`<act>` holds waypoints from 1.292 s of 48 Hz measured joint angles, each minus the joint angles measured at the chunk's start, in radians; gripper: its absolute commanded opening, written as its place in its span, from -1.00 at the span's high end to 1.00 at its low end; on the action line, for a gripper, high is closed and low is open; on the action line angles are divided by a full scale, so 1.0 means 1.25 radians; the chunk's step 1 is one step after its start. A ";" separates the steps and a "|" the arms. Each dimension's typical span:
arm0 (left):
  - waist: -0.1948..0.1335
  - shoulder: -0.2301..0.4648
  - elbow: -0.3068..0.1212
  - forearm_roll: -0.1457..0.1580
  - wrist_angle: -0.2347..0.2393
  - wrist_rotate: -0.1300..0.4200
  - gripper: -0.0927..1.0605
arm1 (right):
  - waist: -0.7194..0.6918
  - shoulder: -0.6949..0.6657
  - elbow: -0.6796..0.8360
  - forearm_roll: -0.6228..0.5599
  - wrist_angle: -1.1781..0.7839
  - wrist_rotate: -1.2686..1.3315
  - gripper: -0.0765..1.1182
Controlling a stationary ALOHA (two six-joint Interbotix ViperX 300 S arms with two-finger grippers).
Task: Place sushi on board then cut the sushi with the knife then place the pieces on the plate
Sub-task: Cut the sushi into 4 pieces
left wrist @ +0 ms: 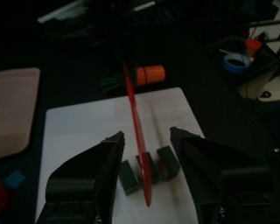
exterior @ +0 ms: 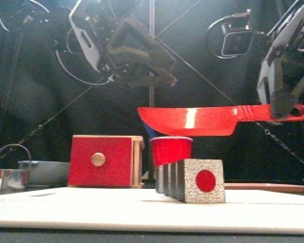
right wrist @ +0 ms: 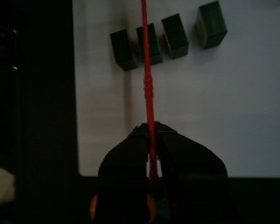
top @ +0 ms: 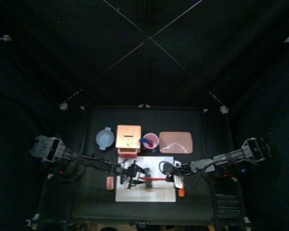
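Top view gives us the board (top: pixel 159 193) at the middle of the table's front edge, with the left gripper (top: pixel 133 170) and right gripper (top: pixel 172 169) both over it. Behind the board's back edge stand a bowl (top: pixel 105 137), box (top: pixel 129 137), cup (top: pixel 150 140) and tray (top: pixel 175 141), in a row from left to right.

Front view shows us the sushi (exterior: pixel 193 180) standing on the board as close-set slices. The knife (exterior: pixel 199 117) hangs level above it, clear of it. The left gripper is higher than the knife.

Left wrist view: we see the jaws released and spread wide, holding nothing, with the sushi and the knife's blade between them below.

Right wrist view: we see the jaws clenched on the knife's handle, and the blade runs out across a row of four slices on the board.
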 measured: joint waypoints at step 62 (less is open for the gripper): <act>0.001 0.005 0.099 -0.010 -0.196 0.121 -0.59 | 0.140 -0.083 0.180 0.252 -0.195 0.746 0.27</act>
